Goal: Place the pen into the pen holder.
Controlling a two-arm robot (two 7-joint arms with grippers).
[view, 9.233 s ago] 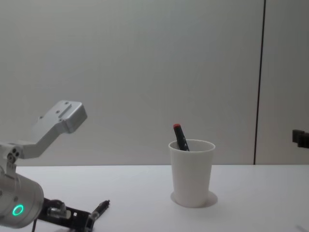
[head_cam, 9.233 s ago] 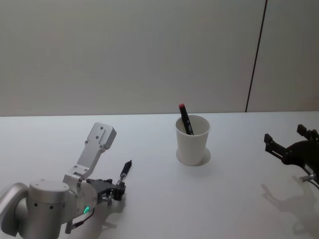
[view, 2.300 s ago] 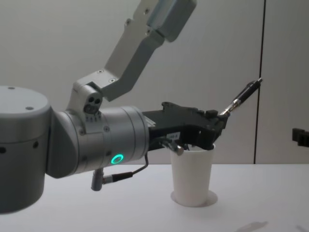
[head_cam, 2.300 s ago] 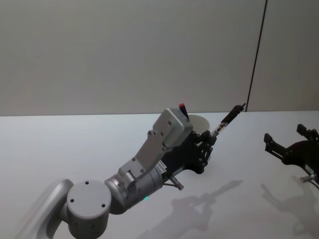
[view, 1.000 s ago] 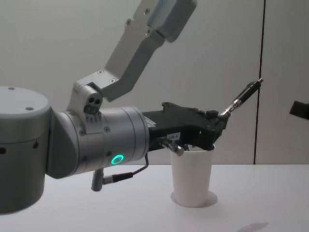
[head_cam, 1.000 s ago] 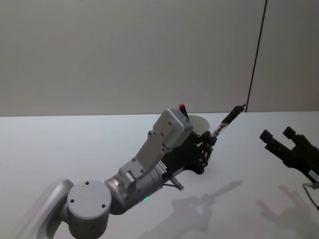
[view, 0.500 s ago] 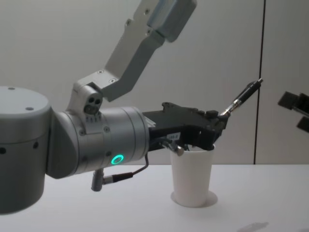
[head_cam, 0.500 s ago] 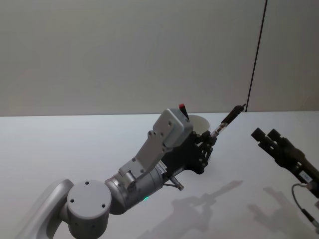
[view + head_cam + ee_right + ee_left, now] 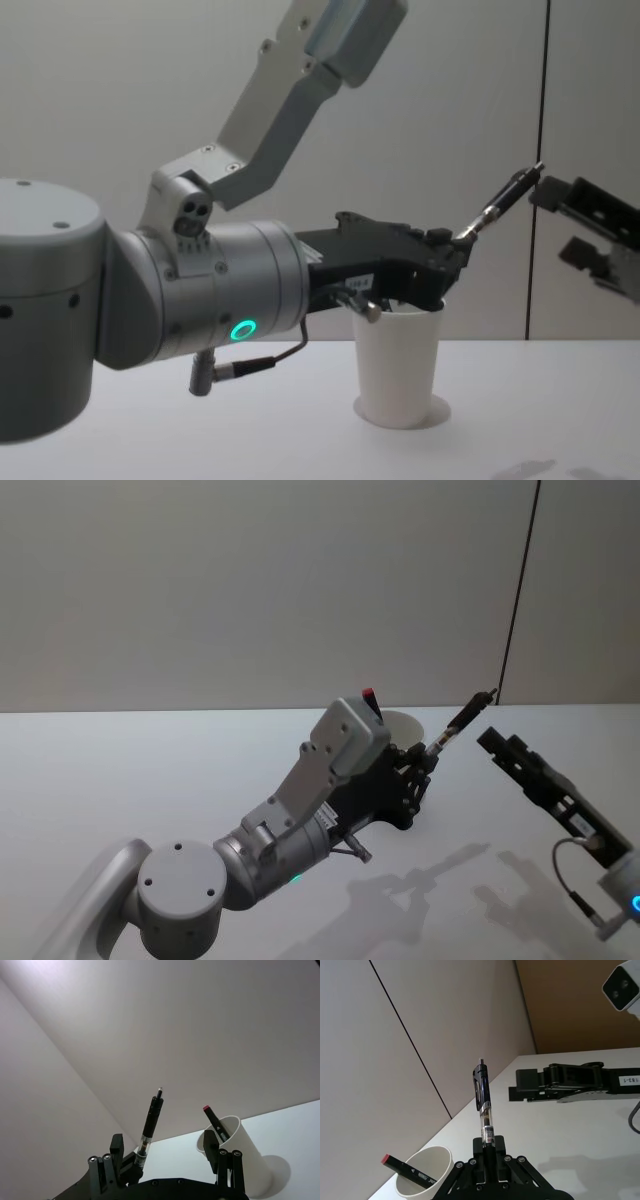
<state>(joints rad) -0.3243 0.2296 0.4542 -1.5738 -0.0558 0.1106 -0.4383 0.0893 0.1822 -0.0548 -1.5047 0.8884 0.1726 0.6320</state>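
Since half a second ago, the right gripper (image 9: pixel 497 744) has swung in from the right edge and now sits just beside the upper tip of the pen (image 9: pixel 462 720). The left arm has not shifted.

Left: the left gripper (image 9: pixel 455 245) hangs in front of the pen holder (image 9: pixel 398 365), a white paper cup standing on the table (image 9: pixel 120 770). Its fingers are clamped on the lower end of the pen.

Centre: a red-capped marker (image 9: pixel 369 702) already leans inside the cup. The pen is not in the cup. It slants up and to the right, and all of its length is clear of the rim.

Right: the right gripper's fingers are spread wide, and its wrist view shows the pen standing between them but farther off.

Hazards, as I judge them:
- If I release now, the pen probably pivots about its held end and drops outside the rim onto the table.
- If the right gripper comes any closer, a finger can strike the pen tip and twist the pen in the left grip.
- A slanted entry can catch on the leaning marker.
- A sideways push on the rim can tip the paper cup over.
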